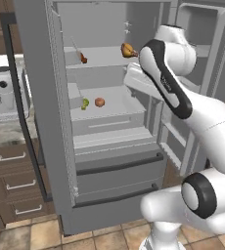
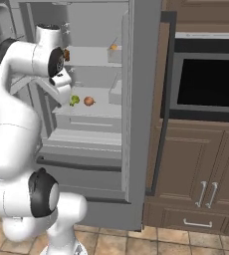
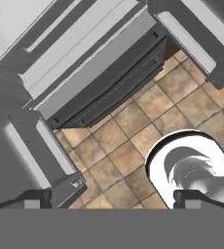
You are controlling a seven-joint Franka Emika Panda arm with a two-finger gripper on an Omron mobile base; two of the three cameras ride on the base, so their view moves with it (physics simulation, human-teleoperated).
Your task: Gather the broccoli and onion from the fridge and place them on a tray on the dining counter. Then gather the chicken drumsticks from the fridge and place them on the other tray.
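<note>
Sitting side by side on a smooth fridge [image 1: 56, 122] shelf, lumpy broccoli [image 1: 85, 103], round onion [image 1: 100, 102]; hand [image 3: 111, 200] spread.

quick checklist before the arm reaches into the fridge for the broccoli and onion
1. Fridge doors open: ok.
2. Broccoli and onion side by side on the middle shelf, uncovered: ok.
3. Gripper open and empty: ok.
4. Gripper aimed at the shelf: not ok; the hand view looks down at the floor tiles and bottom drawers.
5. Chicken drumsticks on the shelf above, clear of the vegetables: ok.
6. Trays on the dining counter ready: cannot tell.
</note>
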